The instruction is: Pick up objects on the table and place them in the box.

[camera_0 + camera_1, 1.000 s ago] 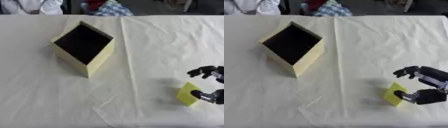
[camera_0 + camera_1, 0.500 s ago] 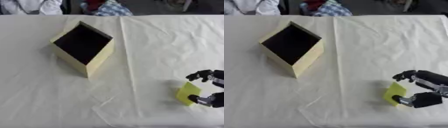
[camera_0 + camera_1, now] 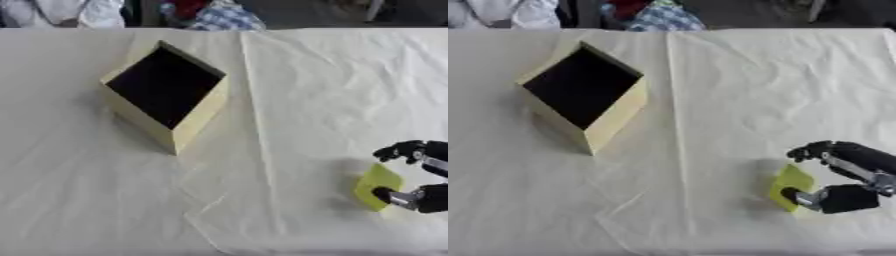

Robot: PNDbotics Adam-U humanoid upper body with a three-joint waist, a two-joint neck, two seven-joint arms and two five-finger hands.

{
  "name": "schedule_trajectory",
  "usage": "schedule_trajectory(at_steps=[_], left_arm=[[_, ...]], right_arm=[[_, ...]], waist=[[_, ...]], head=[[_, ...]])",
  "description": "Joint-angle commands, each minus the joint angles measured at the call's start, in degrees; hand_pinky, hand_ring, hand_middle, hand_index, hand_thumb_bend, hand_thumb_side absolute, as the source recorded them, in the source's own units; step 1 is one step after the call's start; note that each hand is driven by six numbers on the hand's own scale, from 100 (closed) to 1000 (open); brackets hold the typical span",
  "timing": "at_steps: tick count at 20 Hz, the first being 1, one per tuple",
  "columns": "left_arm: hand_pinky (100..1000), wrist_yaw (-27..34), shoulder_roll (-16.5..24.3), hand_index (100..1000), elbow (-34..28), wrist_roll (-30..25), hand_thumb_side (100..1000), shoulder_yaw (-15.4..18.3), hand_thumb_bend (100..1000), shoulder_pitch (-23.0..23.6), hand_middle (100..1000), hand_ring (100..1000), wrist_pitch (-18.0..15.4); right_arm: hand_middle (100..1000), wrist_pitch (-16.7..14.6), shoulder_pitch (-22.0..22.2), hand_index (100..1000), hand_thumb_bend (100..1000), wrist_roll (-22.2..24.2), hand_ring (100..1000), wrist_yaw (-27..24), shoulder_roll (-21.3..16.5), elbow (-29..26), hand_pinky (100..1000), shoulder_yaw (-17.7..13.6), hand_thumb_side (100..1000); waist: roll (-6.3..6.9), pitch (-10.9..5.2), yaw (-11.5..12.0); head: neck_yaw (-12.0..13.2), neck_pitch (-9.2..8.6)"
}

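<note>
1. The right hand (image 3: pixel 846 177) is open beside a small yellow block (image 3: pixel 790 187), not gripping it.
2. The block is low on the counter (image 3: pixel 710 100), near the right side.
3. The open box (image 3: pixel 584 95) sits far off to the left.

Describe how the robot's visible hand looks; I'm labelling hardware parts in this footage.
Only the right hand shows, at the lower right. It is mostly black, with rounded dark finger segments and silver-grey metal links at the thumb and along the back. No cables or markings can be made out.
</note>
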Motion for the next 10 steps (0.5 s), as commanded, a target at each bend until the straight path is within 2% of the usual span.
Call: schedule_trajectory(at_steps=[1, 10], left_arm=[[719, 0.1, 0.9, 670, -1.1, -0.3, 715, 0.0, 100, -0.7, 874, 809, 0.0], [720, 0.1, 0.9, 669, -1.1, -0.5, 714, -0.1, 100, -0.7, 875, 810, 0.0]], right_arm=[[803, 0.7, 0.0, 934, 386, 0.6, 877, 0.6, -0.9, -0.8, 790, -0.1, 800], [791, 2.1, -0.1, 931, 383, 3.3, 866, 0.0, -0.4, -0.8, 779, 1.0, 805]], waist=[[0.10, -0.45, 0.1], [0.14, -0.34, 0.2]], head=[[-0.3, -0.65], [-0.4, -0.58]])
